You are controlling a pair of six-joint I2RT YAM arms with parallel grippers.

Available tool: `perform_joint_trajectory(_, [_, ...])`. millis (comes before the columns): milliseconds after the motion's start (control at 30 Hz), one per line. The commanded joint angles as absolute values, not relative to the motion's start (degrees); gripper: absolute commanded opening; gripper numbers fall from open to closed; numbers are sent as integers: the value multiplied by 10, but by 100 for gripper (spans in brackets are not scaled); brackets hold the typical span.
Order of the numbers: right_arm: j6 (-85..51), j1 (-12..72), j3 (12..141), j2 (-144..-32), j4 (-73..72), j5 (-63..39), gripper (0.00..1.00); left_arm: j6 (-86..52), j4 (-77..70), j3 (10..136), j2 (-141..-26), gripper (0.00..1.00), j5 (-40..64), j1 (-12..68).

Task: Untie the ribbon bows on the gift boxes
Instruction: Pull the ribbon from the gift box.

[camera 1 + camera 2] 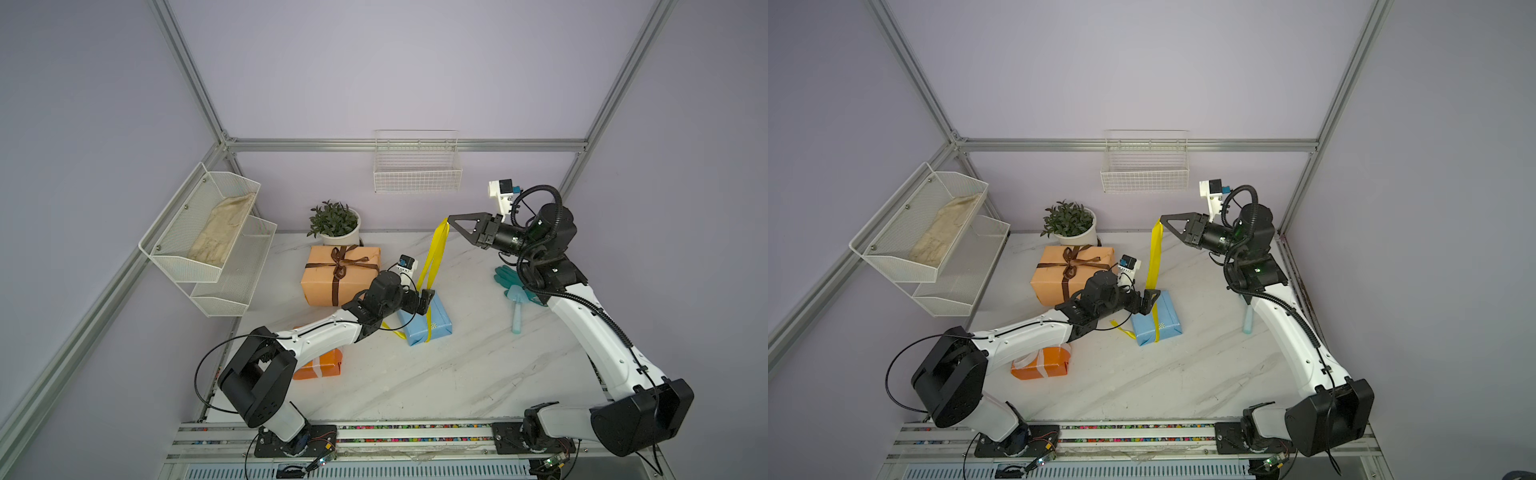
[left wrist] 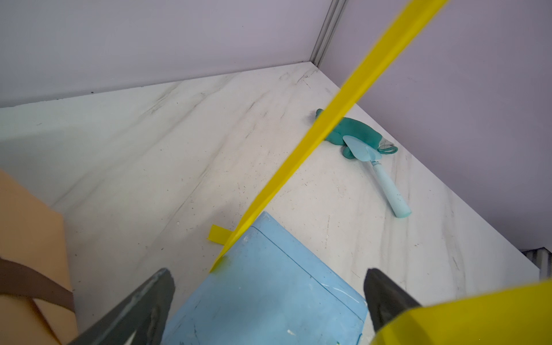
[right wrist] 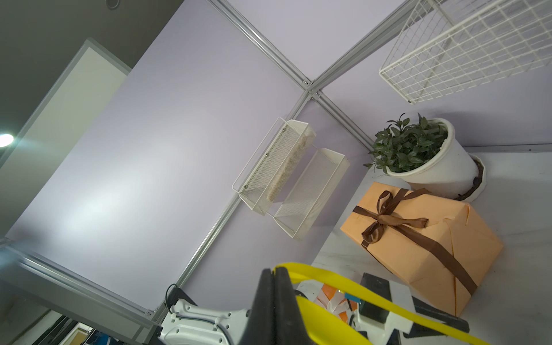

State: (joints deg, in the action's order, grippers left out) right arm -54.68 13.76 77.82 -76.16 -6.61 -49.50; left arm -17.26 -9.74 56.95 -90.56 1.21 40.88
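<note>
Both mid-frame: my right gripper [image 1: 449, 220] clamps the yellow ribbon [image 1: 432, 262] taut; my left gripper [image 2: 268, 276] gapes wide over the blue box [image 2: 268, 307].

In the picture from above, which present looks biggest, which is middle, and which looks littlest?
1. Peach-orange box: clearly the biggest.
2 and 3. Blue box and bright orange box: can't rank them. The left arm hides part of the orange one, and what shows looks about as big as the blue.
</note>
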Motion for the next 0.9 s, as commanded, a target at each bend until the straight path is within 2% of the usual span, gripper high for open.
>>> perform_joint_trajectory(0, [-557,135,762,-728,-58,-500,0,-146,-140,598,-925,100,6,402])
perform_joint_trajectory(333, [-560,135,733,-688,-25,-508,0,-125,-185,627,-984,100,82,389])
perform_joint_trajectory(400, [-560,135,730,-684,-24,-506,0,-125,-194,628,-992,95,100,386])
perform_joint_trajectory(500, [-558,135,727,-685,-24,-504,0,-125,-206,627,-999,80,121,382])
perform_joint_trajectory(567, [-557,135,725,-689,-24,-504,0,-125,-208,625,-997,57,138,381])
perform_joint_trajectory(667, [-550,135,727,-697,-23,-502,0,-125,-212,615,-989,35,154,381])
perform_joint_trajectory(767, [-539,135,729,-700,-17,-481,0,-125,-212,601,-978,22,163,380])
perform_joint_trajectory(867, [-527,133,726,-701,-14,-449,0,-135,-212,584,-970,13,175,381])
